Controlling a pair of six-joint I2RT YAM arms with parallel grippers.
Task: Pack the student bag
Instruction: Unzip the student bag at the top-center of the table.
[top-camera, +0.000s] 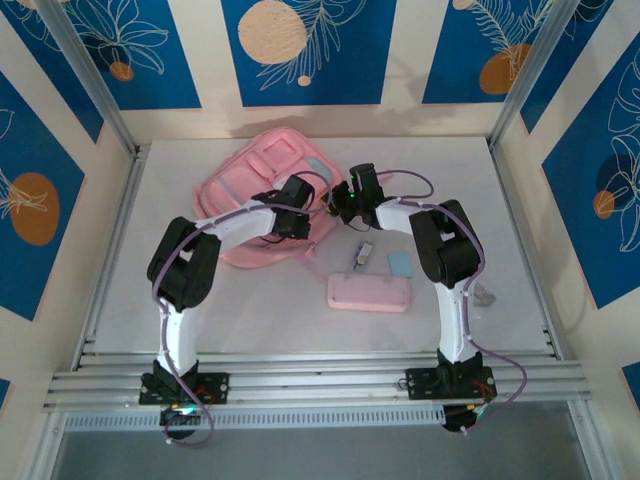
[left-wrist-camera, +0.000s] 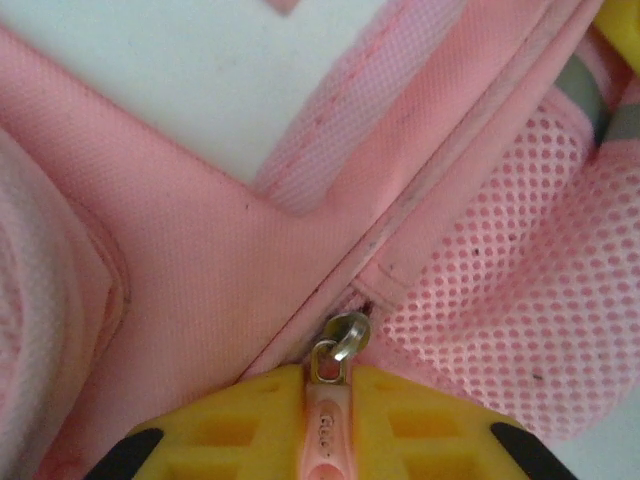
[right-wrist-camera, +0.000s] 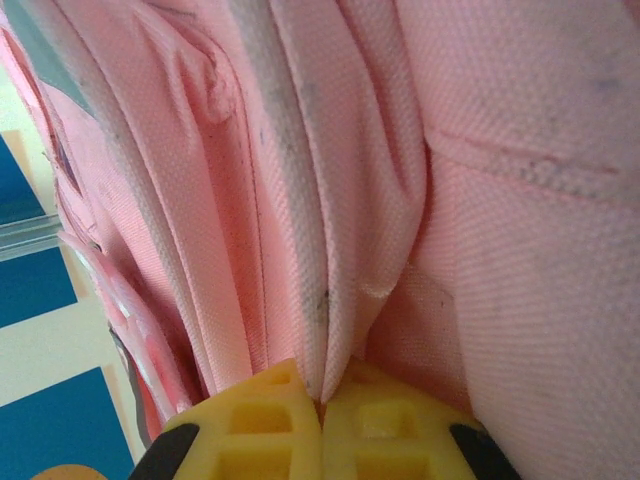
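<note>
Slippage is threatening under a skewed tug. On the student bag (top-camera: 262, 185), lying far up the table (top-camera: 500, 200), the left gripper (left-wrist-camera: 330, 378) is clenching the zipper pull (left-wrist-camera: 328, 430); the right gripper (right-wrist-camera: 322, 395) is pinching a fabric fold (right-wrist-camera: 320, 250).

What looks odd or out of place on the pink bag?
The student bag lies flat, and the right fingers pinch its fabric into deep folds. Small dark marks spot the cloth there. Nothing looks torn.
</note>
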